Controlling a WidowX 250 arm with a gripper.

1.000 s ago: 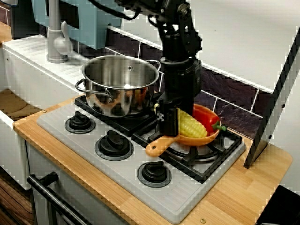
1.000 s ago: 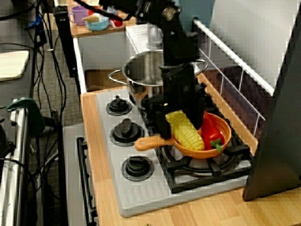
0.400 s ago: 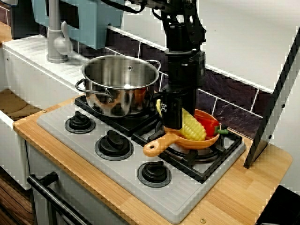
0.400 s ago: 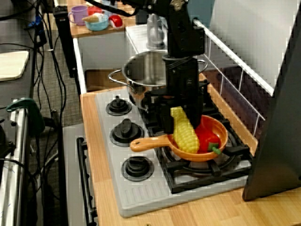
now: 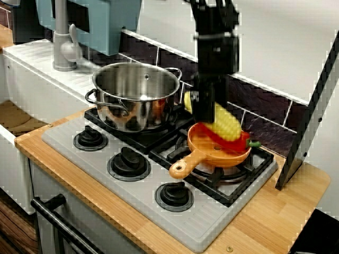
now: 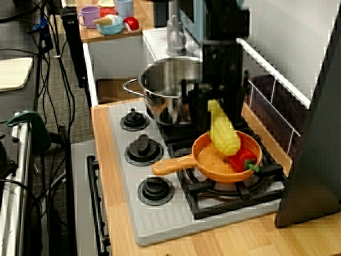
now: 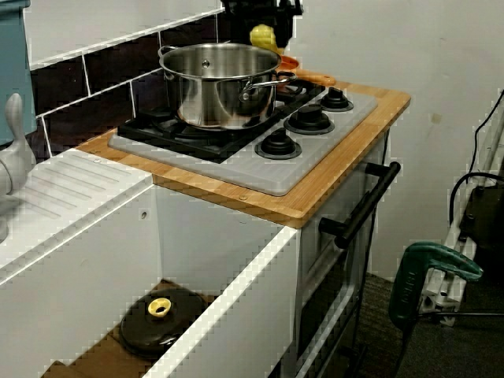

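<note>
A yellow toy corn cob [image 5: 225, 121] hangs tilted just above an orange frying pan [image 5: 211, 154] on the right burner. My black gripper [image 5: 204, 109] is shut on the cob's upper end. In the high side view the corn cob [image 6: 224, 134] is clear of the pan [image 6: 211, 160]. A red pepper [image 5: 235, 142] lies in the pan under the cob, and shows as the pepper [image 6: 243, 159] at the pan's far side. From the sink end only the corn cob [image 7: 262, 35] and the pan [image 7: 309, 77] show, behind the pot.
A steel pot [image 5: 136, 93] stands on the left burner, close beside the gripper. Three black knobs [image 5: 128, 162] line the stove's front. A dark panel [image 5: 310, 111] leans at the right. Tap [image 5: 64, 45] and sink lie left; a dark lid [image 7: 163, 319] sits in the basin.
The gripper has risen and moved slightly right, lifting the corn cob out of the pan. The pan shifted a little; the red pepper stays in it.
</note>
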